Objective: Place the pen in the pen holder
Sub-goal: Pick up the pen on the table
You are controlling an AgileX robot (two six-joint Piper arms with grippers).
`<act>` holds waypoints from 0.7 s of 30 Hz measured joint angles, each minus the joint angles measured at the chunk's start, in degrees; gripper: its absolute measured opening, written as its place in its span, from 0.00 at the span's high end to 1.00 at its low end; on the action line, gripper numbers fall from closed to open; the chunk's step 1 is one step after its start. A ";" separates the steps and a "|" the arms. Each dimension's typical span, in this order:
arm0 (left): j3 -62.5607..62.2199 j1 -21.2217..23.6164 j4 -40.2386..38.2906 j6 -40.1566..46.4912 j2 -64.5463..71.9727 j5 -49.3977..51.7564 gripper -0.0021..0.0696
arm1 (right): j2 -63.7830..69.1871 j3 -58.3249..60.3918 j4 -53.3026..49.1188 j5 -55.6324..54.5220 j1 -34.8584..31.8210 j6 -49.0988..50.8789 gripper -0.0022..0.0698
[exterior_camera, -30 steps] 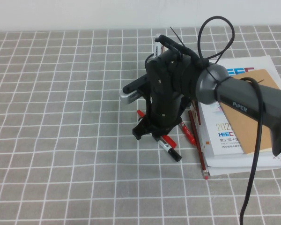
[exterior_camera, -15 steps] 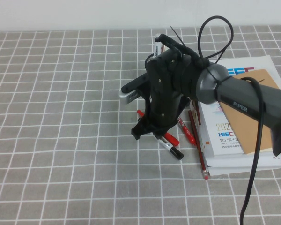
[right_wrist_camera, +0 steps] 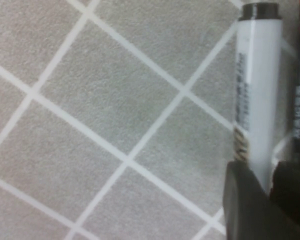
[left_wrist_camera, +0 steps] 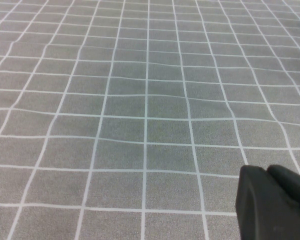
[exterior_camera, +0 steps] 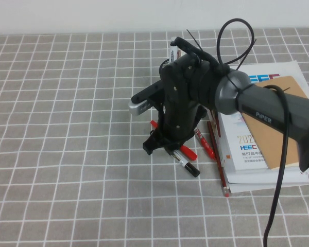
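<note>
Right pincer (right_wrist_camera: 267,187) is gripping the pen (right_wrist_camera: 257,85) on the worktop (exterior_camera: 67,128).
Red pens (exterior_camera: 206,144) and books (exterior_camera: 262,128) are crowding alongside; left pincer (left_wrist_camera: 275,205), state unclear, is hovering apart.

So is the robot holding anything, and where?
The right gripper pinches the marker on its white barrel, still low over the cloth. The left gripper holds nothing.

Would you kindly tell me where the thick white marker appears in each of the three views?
High view: the marker lies on the checked cloth just under the right gripper, black end toward the camera.
Left wrist view: not in it; only cloth and a left gripper finger.
Right wrist view: marker between the right gripper's fingers.
Shared landmark: the cloth's white grid lines.
</note>
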 joint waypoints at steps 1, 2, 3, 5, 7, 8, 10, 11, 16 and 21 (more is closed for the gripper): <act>0.00 0.00 0.00 0.00 0.00 0.00 0.98 | 0.00 0.00 0.23 0.00 0.12 -0.12 0.84; 0.00 0.00 0.00 0.00 0.00 0.00 0.98 | 0.11 0.00 0.65 0.00 0.12 -0.36 0.84; 0.00 0.00 0.00 0.00 0.00 0.00 0.98 | 0.23 0.00 1.08 0.00 0.20 -0.91 0.84; 0.00 0.00 0.00 0.00 0.00 0.00 0.98 | 0.58 0.00 1.45 0.00 0.35 -1.16 0.84; 0.00 0.00 0.00 0.00 0.00 0.00 0.98 | 0.69 0.00 1.45 -0.12 0.61 -1.31 0.84; 0.00 0.00 0.00 0.00 0.00 0.00 0.98 | 0.69 0.00 1.45 -0.21 0.72 -1.40 0.84; 0.00 0.00 0.00 0.00 0.00 0.00 0.98 | 0.69 0.00 1.33 -0.40 0.85 -1.40 0.84; 0.00 0.00 0.00 0.00 0.00 0.00 0.98 | 0.69 0.00 1.33 -0.54 0.85 -1.52 0.84; 0.00 0.00 0.00 0.00 0.00 0.00 0.98 | 0.69 -0.10 1.11 -0.64 0.85 -1.52 0.88; 0.00 0.00 0.00 0.00 0.00 0.00 0.98 | -0.66 -0.10 1.11 -2.01 0.85 -0.43 0.95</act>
